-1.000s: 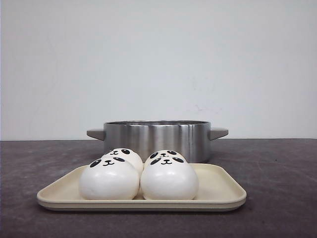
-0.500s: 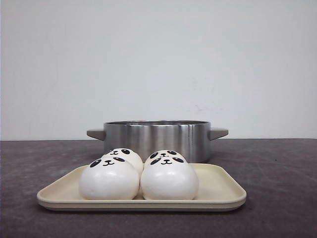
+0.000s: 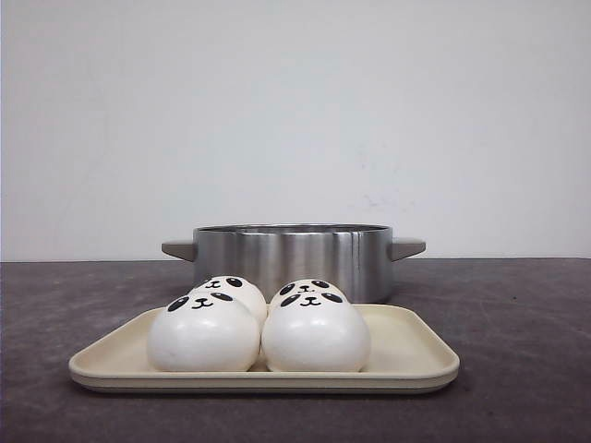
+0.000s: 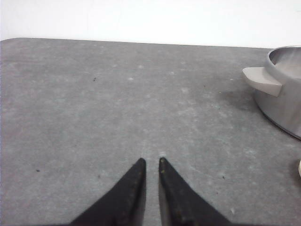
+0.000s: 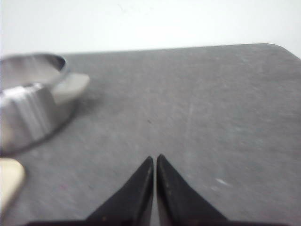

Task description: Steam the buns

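Note:
Four white panda-faced buns sit close together on a cream tray (image 3: pixel 411 355) in the front view: two in front (image 3: pixel 203 334) (image 3: pixel 316 334) and two behind (image 3: pixel 231 288) (image 3: pixel 307 288), partly hidden. A steel pot (image 3: pixel 294 254) with two grey handles stands just behind the tray. Neither gripper shows in the front view. My left gripper (image 4: pixel 151 160) is empty, its fingers almost together, low over bare table to the left of the pot (image 4: pixel 284 94). My right gripper (image 5: pixel 154 157) is shut and empty over bare table to the right of the pot (image 5: pixel 28 113).
The dark grey table (image 3: pixel 517 305) runs back to a white wall. A corner of the cream tray (image 5: pixel 9 181) shows in the right wrist view, and the table's far rounded corners show in both wrist views.

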Controlling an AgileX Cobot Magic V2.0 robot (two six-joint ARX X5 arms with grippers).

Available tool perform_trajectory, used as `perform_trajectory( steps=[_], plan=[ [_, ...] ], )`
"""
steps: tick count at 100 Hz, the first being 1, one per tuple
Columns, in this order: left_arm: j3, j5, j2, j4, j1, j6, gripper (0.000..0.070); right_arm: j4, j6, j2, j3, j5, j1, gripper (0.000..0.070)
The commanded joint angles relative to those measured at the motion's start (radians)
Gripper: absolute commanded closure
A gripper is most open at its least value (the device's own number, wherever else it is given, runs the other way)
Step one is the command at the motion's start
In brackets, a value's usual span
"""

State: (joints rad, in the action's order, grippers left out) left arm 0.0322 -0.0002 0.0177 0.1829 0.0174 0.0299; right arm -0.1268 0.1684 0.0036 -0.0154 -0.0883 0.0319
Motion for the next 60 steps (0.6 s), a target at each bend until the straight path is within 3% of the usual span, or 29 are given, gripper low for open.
perform_trajectory(
  steps=[1,6,16,34,50,60],
  plan=[
    [-0.018,0.002,0.000,-0.012,0.002,0.017,0.0700,0.044,0.143,0.000,0.003,-0.045,0.002,0.0693],
    [-0.018,0.011,0.000,-0.029,0.002,0.035,0.0700,0.076,0.175,0.000,0.003,-0.085,0.002,0.0693],
    [-0.016,0.077,0.000,-0.077,0.002,0.211,0.0700,0.171,0.222,0.000,0.002,-0.175,0.002,0.0693],
    [0.004,0.136,0.000,-0.108,0.002,0.511,0.0700,0.257,0.349,0.000,-0.016,-0.181,0.002,0.0694],
    [0.067,0.208,0.001,-0.109,0.002,0.602,0.0697,0.126,0.389,0.008,-0.148,-0.196,0.002,0.0694],
    [0.158,0.284,0.029,-0.101,0.002,0.577,0.0695,0.010,0.317,0.058,-0.283,-0.197,0.002,0.0694]
  ],
)
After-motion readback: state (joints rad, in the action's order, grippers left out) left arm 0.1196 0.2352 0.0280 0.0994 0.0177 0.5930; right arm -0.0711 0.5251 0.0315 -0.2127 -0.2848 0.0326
